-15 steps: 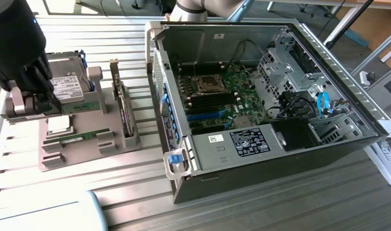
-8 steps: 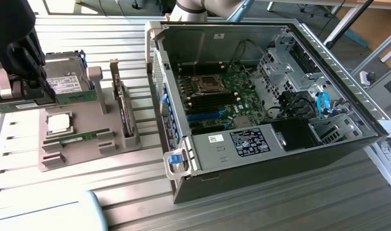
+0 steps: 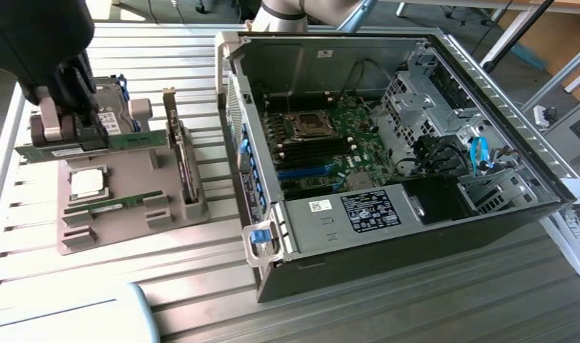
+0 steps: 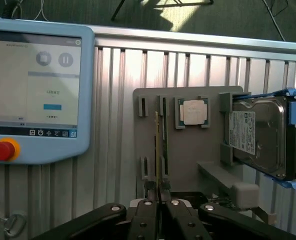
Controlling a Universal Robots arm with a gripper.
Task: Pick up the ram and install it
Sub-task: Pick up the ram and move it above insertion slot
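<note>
Ram: one stick, clamped in the gripper, jaws closed on it, held level just above the grey holder tray, presumably to clear its slots for transport.

black wrist housing, pale jaws

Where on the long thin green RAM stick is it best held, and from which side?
I would grip the long thin green RAM stick near the middle of its length, fingers on its two flat faces, coming from its long edge. It is thin and flat, so the faces give the widest contact. It is held this way now.
</note>
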